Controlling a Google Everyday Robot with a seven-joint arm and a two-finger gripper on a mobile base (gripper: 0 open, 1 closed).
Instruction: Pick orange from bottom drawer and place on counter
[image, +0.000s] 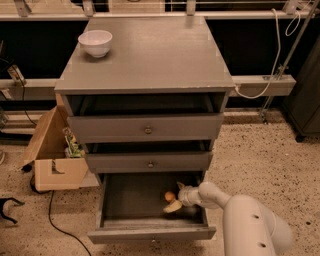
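One orange (170, 196), round, in btm drawer (132, 200); gripper (174, 197) beside it, fingers apart.

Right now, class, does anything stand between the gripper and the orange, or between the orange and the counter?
Nothing visible separates the gripper from the orange; it sits right beside it in the bottom drawer. Towards the counter, the two upper drawers jut out overhead, both partly open.

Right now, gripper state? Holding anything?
Gripper: open, down in the bottom drawer, fingers either side of the orange, nothing held yet.
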